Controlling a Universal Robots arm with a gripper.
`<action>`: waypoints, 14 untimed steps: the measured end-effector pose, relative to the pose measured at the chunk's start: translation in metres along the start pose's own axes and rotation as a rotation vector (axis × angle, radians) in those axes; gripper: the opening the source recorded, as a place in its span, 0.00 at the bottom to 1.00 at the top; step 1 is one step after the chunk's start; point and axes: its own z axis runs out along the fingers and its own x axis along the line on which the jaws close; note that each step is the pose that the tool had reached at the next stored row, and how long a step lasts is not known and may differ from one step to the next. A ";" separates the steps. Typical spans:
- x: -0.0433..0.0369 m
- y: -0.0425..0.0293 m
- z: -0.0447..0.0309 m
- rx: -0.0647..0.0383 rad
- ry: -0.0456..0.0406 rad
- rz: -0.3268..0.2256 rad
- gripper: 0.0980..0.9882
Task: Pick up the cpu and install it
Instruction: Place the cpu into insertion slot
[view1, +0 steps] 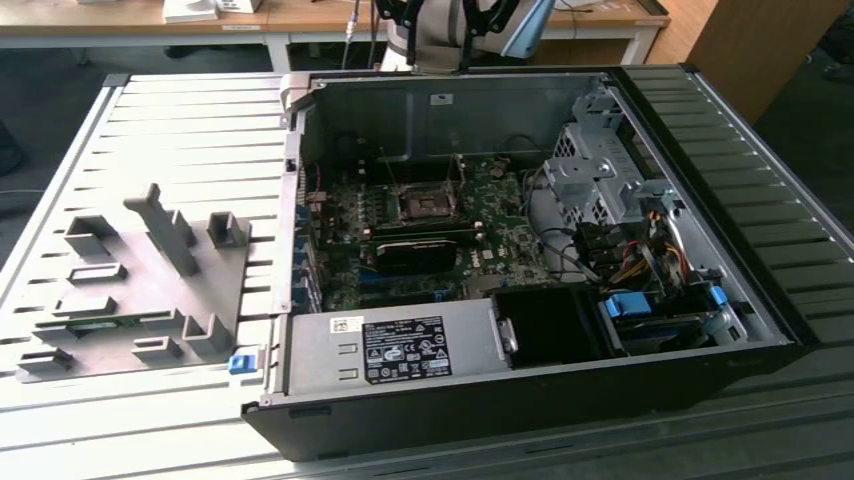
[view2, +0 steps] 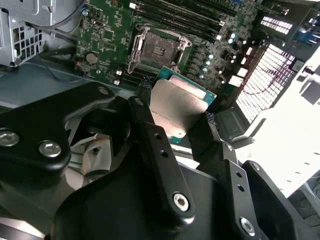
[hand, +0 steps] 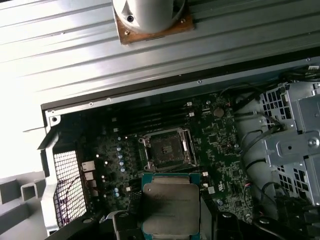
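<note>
In the exterior view, we saw the arm (view1: 441, 35) at twelve o'clock above the open computer case (view1: 387, 110). The grey fixture (view1: 134, 290) lay at nine o'clock from the case on the slatted table (view1: 187, 120). In the second wrist view, the gripper (view2: 175, 107) clamped the cpu (view2: 182, 105) by two opposite edges, raised above the motherboard (view2: 107, 45). In the first wrist view, the cpu hung silver face up, near the open socket (hand: 167, 150) but apart from it.

PSU label (view1: 407, 350) print too small to read.
</note>
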 end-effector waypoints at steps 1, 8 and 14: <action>0.0000 0.0000 0.0000 0.000 -0.0003 0.004 0.50; 0.0000 0.0000 0.0000 -0.001 -0.0031 0.048 0.50; 0.0000 0.0000 0.0000 -0.002 -0.0057 0.085 0.50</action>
